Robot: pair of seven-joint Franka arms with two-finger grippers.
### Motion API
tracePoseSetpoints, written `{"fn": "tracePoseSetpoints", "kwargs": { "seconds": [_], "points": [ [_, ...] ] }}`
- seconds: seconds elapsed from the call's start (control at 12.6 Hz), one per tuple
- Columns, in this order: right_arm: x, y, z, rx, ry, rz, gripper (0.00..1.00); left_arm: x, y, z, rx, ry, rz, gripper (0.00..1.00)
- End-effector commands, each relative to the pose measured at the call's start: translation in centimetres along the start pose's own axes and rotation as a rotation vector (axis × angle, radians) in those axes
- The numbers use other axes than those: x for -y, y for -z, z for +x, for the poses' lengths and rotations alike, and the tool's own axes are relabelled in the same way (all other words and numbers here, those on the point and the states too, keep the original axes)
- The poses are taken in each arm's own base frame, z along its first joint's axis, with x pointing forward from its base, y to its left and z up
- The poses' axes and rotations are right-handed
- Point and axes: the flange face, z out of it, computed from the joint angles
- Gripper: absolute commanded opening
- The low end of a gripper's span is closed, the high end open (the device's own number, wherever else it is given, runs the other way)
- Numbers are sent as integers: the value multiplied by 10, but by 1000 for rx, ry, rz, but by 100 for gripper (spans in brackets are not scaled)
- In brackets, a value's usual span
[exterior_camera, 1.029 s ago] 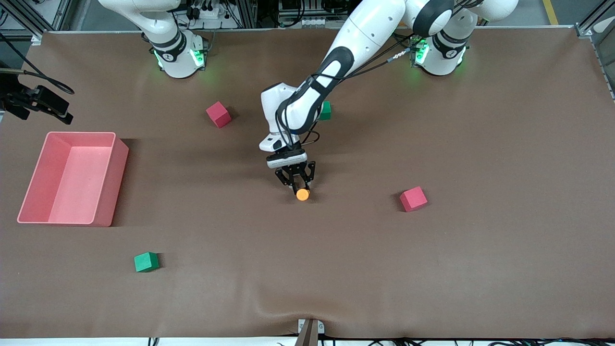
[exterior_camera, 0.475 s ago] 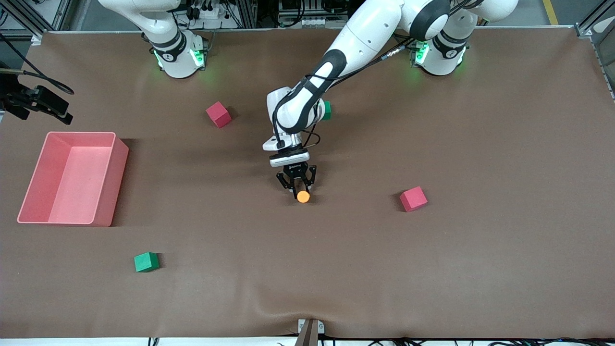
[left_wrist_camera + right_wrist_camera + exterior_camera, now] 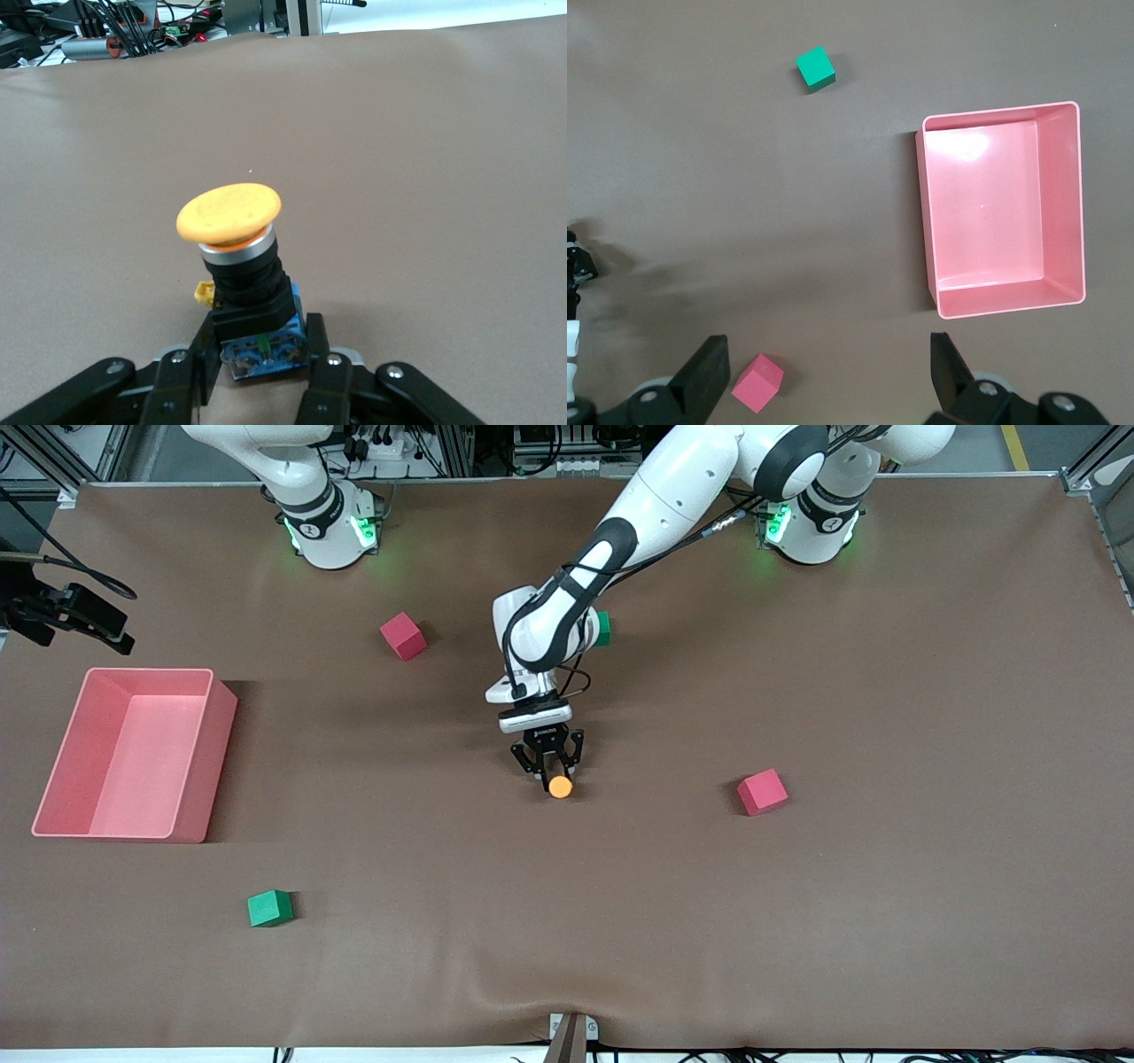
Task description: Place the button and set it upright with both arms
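Observation:
The button (image 3: 559,786) sits mid-table, its round orange cap showing toward the front camera. In the left wrist view its orange cap (image 3: 229,212) tops a black body with a bluish end, tilted away from the gripper. My left gripper (image 3: 550,765) is low at the table and shut on the button's bluish end (image 3: 262,350), one finger (image 3: 324,372) on each side. My right gripper (image 3: 828,381) is open and empty, held high over the right arm's end of the table; it is at the left edge of the front view. The right arm waits.
A pink bin (image 3: 53,815) stands at the right arm's end, also in the right wrist view (image 3: 1001,115). Red cubes (image 3: 403,636) (image 3: 762,792) and green cubes (image 3: 269,908) (image 3: 602,629) lie scattered. The right wrist view shows a red cube (image 3: 757,382) and a green cube (image 3: 815,68).
The left gripper's jaws have narrowed onto the button, and the left arm's wrist has shifted slightly toward the left arm's end. The button has barely moved.

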Motion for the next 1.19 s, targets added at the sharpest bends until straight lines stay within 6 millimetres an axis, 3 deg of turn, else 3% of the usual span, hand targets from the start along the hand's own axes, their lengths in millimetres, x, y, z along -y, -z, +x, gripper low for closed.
{"fn": "tracePoseSetpoints", "kwargs": {
  "seconds": [0.0, 0.08, 0.24, 0.47, 0.63, 0.95, 1.11],
  "points": [
    [-4, 2, 3, 4, -1, -2, 100, -9, -1, -11, -26, 10, -15, 15],
    [-4, 2, 3, 2, -1, -2, 100, -9, -1, -11, -25, 13, -14, 30],
    [-4, 2, 3, 2, -1, -2, 100, -10, 1, -10, -24, 16, -16, 98],
    [-4, 2, 3, 2, -1, -2, 100, -14, 10, -6, -18, 25, -27, 100],
    [-4, 2, 3, 2, -1, -2, 100, -22, 31, 8, 34, 81, -33, 100],
    [-4, 3, 3, 1, -1, -2, 100, -36, 100, 45, 221, 212, 22, 100],
    [-4, 3, 3, 1, -1, -2, 100, -32, 130, 76, 344, 207, 63, 100]
  ]
}}
